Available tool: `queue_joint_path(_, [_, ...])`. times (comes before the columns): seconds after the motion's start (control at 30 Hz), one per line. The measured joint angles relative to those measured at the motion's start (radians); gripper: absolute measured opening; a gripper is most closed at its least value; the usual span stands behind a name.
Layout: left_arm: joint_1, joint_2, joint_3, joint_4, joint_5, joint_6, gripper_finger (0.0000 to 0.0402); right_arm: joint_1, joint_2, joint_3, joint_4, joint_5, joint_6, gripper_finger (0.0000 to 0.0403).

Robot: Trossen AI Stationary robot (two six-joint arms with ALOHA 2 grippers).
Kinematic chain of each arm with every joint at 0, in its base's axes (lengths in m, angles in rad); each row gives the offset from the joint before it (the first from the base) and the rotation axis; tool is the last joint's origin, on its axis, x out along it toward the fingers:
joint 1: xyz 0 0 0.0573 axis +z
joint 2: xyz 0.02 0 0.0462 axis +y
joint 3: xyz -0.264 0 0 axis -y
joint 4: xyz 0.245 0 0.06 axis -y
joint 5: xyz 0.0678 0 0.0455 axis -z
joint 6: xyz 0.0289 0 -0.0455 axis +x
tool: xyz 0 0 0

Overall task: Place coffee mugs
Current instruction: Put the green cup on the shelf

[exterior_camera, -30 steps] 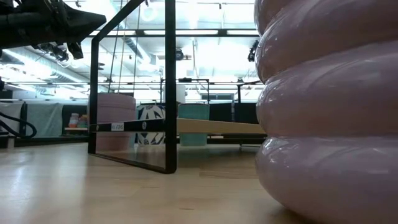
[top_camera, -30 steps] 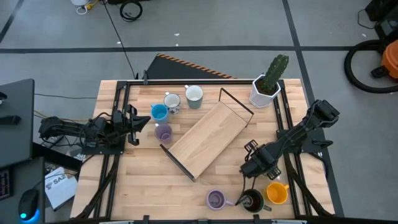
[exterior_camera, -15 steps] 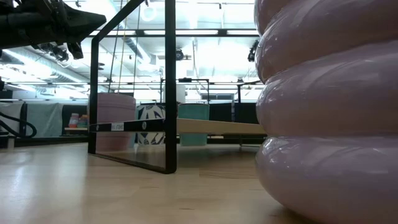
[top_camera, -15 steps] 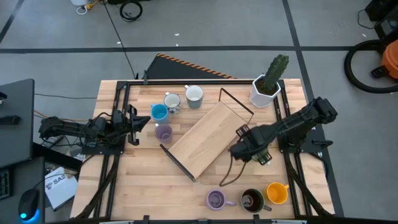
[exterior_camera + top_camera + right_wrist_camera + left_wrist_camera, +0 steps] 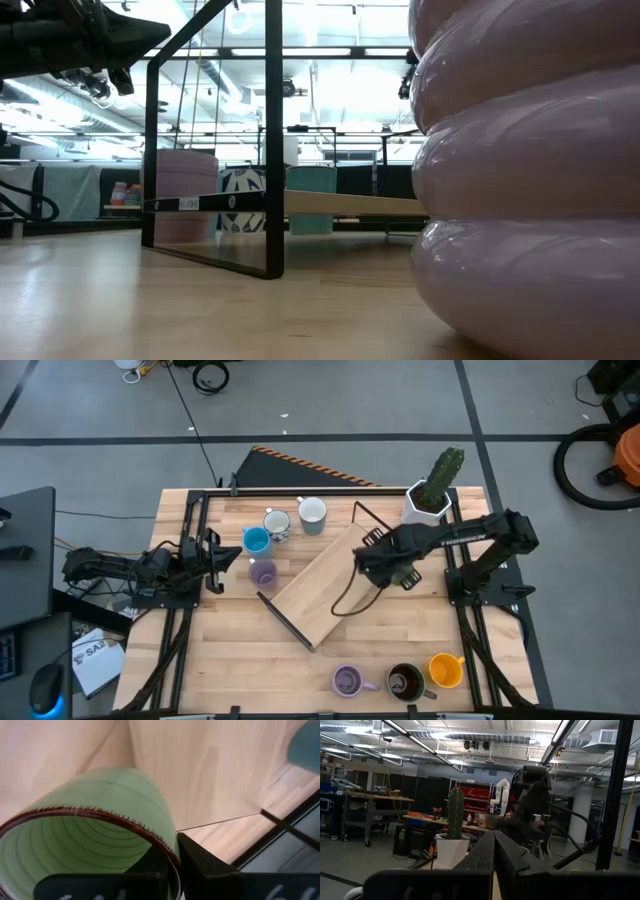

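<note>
My right gripper [image 5: 378, 563] reaches over the wooden shelf board [image 5: 322, 585] and is shut on a green mug with a brown rim [image 5: 95, 835]; the gripper hides the mug in the high view. My left gripper [image 5: 218, 555] is shut and empty at the table's left side. Blue [image 5: 256, 540], patterned white [image 5: 277, 523], grey [image 5: 312, 513] and lavender [image 5: 262, 572] mugs stand on their bases at the far left. Lavender [image 5: 347, 680], dark brown [image 5: 406, 682] and orange [image 5: 444, 670] mugs stand at the near edge. My right gripper holds the green mug by its wall at the rim [image 5: 167, 845], one finger inside the mug and one finger [image 5: 202, 865] outside. The mug's mouth faces the wrist camera. Below the mug lies the shelf board; whether the mug touches it cannot be told.
The shelf board lies slanted across the table's middle, with black wire frames at its ends [image 5: 380, 525]. A white hexagonal cactus pot [image 5: 428, 505] stands at the far right, close to my right arm. In the low view the near lavender mug [image 5: 520, 180] fills the right side.
My right gripper has gone from the near right, beside the dark brown and orange mugs, toward the table's far edge and leftward, and now stands over the shelf board's far end. My left arm has kept still.
</note>
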Motion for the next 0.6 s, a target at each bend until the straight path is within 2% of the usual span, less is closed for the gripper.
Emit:
queue_joint_path(0.3, [0.0, 0.0, 0.0, 0.0, 0.0, 0.0, 0.0009, -0.136, 0.0, 0.0, 0.1, -0.042, -0.111, 0.0031])
queue_joint_path(0.6, [0.0, 0.0, 0.0, 0.0, 0.0, -0.001, 0.0009, -0.198, 0.001, -0.025, 0.157, -0.097, -0.153, 0.0031])
